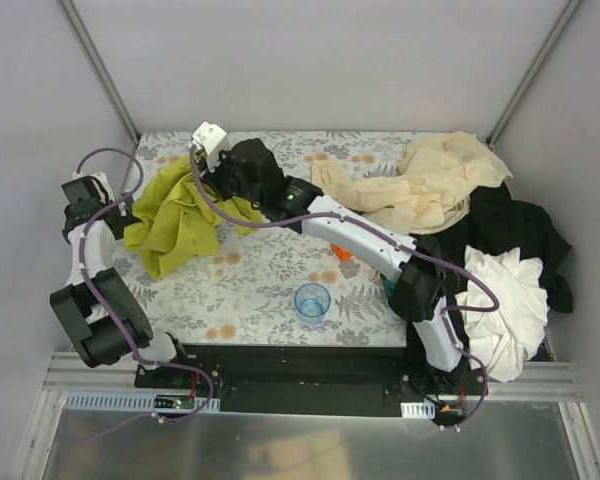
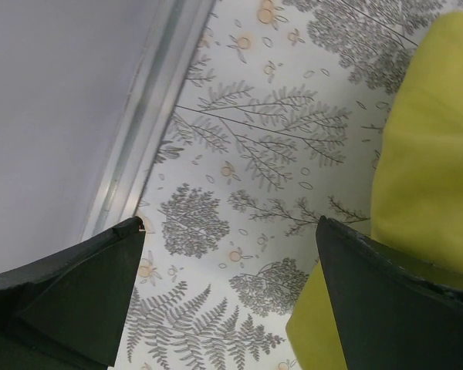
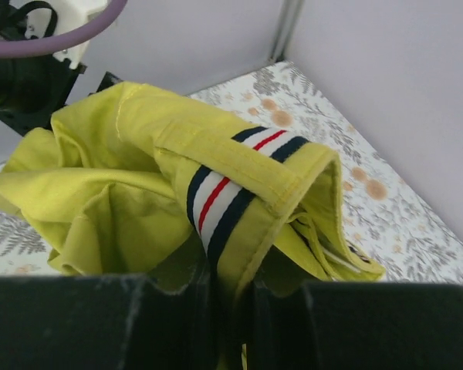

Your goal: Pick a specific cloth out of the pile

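Observation:
The olive-yellow cloth (image 1: 180,222) is bunched up at the far left of the table, apart from the pile (image 1: 480,240) of cream, black and white garments at the right. My right gripper (image 1: 218,190) is shut on the cloth (image 3: 177,177), pinching a fold with its navy, white and red striped band (image 3: 224,196) between the jaws. My left gripper (image 1: 88,200) is open and empty just left of the cloth, near the table's left edge; the cloth's edge (image 2: 424,169) shows by its right finger (image 2: 393,301).
A blue cup (image 1: 312,300) stands near the front middle of the floral tablecloth (image 1: 270,275). A small orange object (image 1: 340,254) lies under the right arm. Grey walls and metal posts enclose the table; the left wall rail (image 2: 150,116) is close to my left gripper.

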Motion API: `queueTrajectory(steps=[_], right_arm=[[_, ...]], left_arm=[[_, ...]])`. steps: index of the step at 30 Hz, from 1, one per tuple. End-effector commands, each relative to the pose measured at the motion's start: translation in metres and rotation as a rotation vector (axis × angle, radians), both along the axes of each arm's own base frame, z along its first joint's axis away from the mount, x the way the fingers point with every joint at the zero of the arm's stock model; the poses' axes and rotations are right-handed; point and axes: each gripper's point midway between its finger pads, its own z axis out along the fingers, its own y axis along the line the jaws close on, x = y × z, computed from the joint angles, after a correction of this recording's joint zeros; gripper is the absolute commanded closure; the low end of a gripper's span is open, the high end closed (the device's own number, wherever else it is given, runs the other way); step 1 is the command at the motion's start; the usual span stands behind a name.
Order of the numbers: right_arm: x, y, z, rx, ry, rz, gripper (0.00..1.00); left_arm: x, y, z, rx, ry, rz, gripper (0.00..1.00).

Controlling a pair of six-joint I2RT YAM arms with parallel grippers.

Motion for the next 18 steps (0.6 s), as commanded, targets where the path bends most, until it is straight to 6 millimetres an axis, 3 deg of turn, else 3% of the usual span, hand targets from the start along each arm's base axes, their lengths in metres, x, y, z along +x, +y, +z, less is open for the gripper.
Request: queueTrajectory(steps=[1, 6, 11, 15, 17, 18], right_arm=[[-0.028, 0.031, 0.079, 0.303, -0.082, 0.127, 1.0], [-0.071, 0.072, -0.028, 0.159, 0.065, 0.259, 1.0], [-0.116, 0.079, -0.122, 0.006, 0.188, 0.391, 1.0], [-0.132, 0.075, -0.167, -0.079, 0.317, 0.405, 1.0], [-0.137, 0.074, -0.172, -0.116, 0.351, 0.411, 0.82], [-0.137, 0.077, -0.163, -0.109, 0.347, 0.412, 0.71]], left_arm=[[0.006, 0.022, 0.046, 0.079, -0.085, 0.045, 0.01], [0.007, 0.032, 0.06, 0.132, -0.092, 0.059, 0.01], [0.011, 0.035, 0.069, 0.145, -0.106, 0.052, 0.01], [0.016, 0.025, 0.07, 0.106, -0.123, 0.003, 0.01], [0.018, 0.02, 0.07, 0.081, -0.131, -0.008, 0.01], [0.018, 0.018, 0.069, 0.067, -0.135, -0.009, 0.01]])
